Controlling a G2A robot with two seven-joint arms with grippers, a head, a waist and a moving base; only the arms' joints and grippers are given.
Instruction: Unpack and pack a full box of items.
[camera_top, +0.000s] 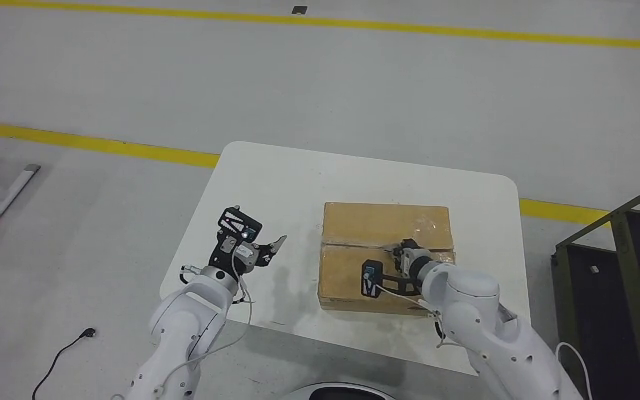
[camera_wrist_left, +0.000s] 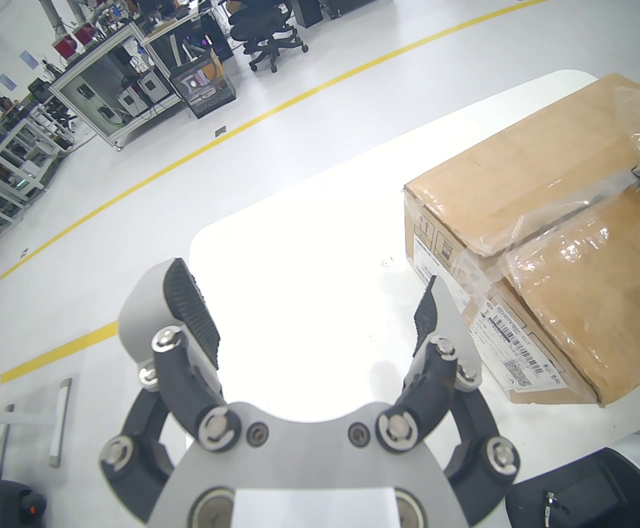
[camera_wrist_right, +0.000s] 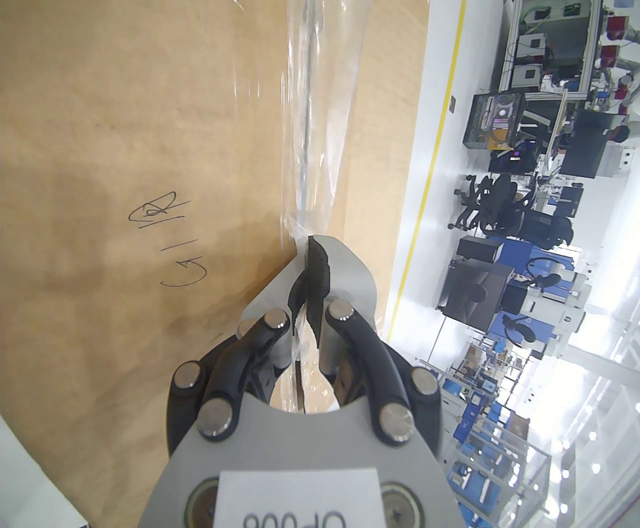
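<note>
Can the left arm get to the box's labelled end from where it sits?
Probably yes. The left pincer is open, and just bare table lies between it and the box. The right pincer is shut on the tape at the top seam, off that path.

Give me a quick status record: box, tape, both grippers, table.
box: cardboard box on the table, flaps shut
tape: clear tape along the top seam, wrinkled and partly lifted
right gripper: right gripper on top of the box at the seam, fingers pinched on the tape
left gripper: left gripper open, holding nothing, over the table beside the box, apart from it
table: white table, box on the side nearer the right arm
unpacking: not yet begun, no items out
</note>
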